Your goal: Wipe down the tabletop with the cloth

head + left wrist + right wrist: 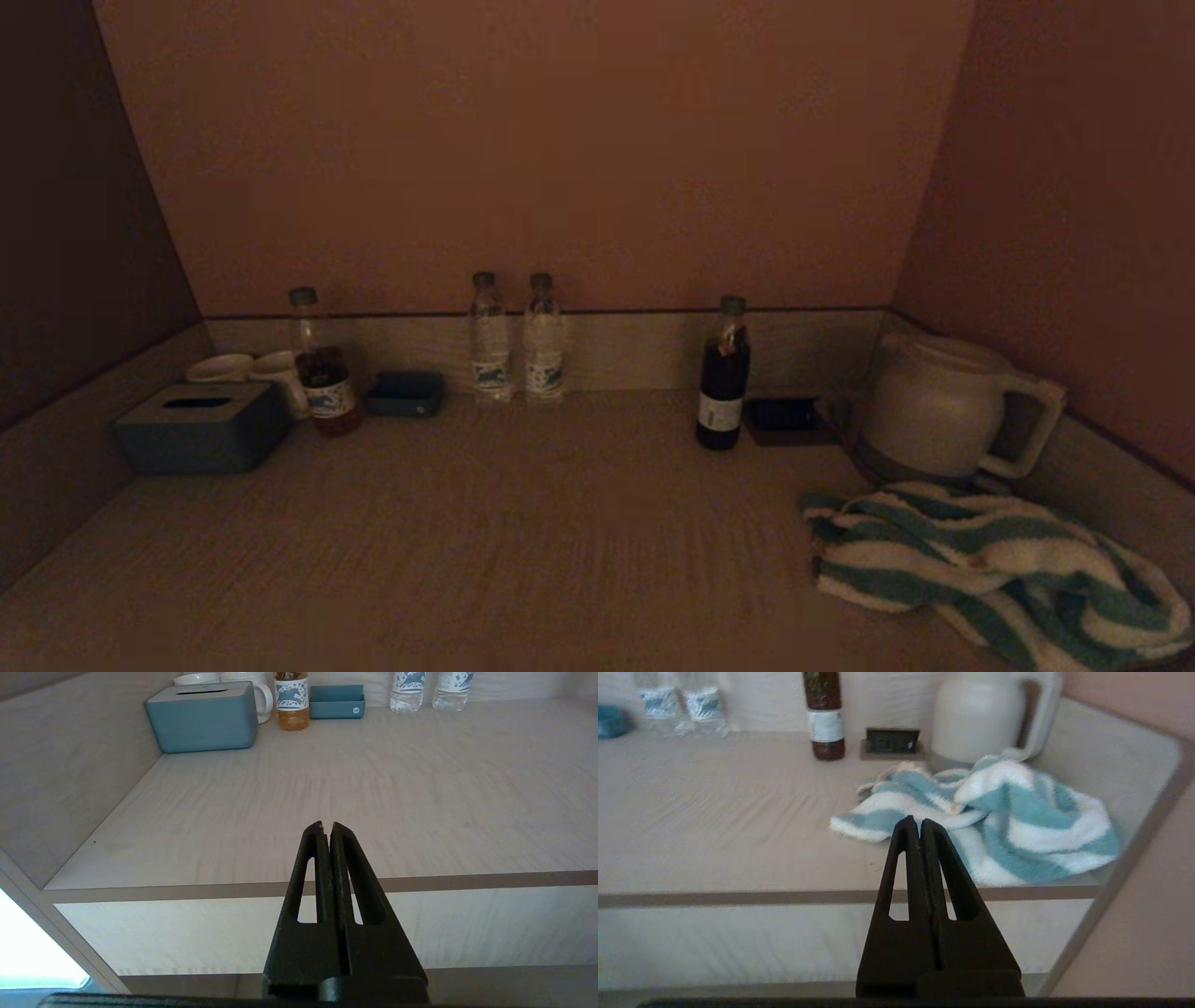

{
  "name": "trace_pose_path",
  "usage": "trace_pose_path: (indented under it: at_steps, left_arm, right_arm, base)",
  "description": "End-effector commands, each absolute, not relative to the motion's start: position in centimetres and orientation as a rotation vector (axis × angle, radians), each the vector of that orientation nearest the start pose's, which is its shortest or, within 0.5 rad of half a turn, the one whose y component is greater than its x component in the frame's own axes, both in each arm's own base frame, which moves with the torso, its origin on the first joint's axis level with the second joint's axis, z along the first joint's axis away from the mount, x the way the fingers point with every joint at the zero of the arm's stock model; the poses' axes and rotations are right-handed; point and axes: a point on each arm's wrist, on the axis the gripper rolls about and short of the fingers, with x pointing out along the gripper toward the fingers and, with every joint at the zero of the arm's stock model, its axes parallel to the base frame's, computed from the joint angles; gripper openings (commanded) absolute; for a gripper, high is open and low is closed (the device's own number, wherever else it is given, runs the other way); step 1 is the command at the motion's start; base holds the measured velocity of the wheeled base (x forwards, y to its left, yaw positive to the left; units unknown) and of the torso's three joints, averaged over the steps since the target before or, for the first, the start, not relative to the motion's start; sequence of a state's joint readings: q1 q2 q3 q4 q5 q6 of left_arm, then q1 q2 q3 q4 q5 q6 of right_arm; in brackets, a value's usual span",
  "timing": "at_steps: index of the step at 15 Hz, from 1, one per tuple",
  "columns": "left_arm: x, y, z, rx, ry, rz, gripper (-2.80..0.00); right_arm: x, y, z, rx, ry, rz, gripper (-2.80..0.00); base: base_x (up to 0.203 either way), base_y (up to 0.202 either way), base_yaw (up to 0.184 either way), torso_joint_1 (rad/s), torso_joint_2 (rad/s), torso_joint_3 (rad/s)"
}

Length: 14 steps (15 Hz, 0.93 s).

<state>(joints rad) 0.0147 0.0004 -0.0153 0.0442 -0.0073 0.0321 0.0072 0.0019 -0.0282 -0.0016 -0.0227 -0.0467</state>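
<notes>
Before the tabletop (327,788), left claw (327,826) and right claw (915,822) clenched; cloth (990,569) untouched.

Fluffy striped terry cloth (990,569) on matt pale wood-grain tabletop (523,541); smooth, glossy ceramic-looking kettle (943,411).

The head camera looks down across the pale wood-grain table (523,541); both wrist cameras face it from beyond its front edge.
</notes>
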Motion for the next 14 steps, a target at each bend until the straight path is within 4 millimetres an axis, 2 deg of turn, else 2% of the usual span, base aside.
trace_pose_path:
  at_steps: [1,14]
  left_arm:
    - [-2.39,-0.05,7.52,0.032,0.031,0.007,-2.80]
    - [-2.39,-0.05,7.52,0.032,0.031,0.007,-2.80]
  right_arm:
    - [-2.38,-0.05,8.02,-0.047,-0.015,-0.005,-2.80]
    - [-2.28,-0.03,7.59,-0.046,0.000,0.002,-2.80]
  base:
    - [0.000,0.000,0.000,0.000,0.00,0.000]
    - [0.000,0.000,0.000,0.000,0.00,0.000]
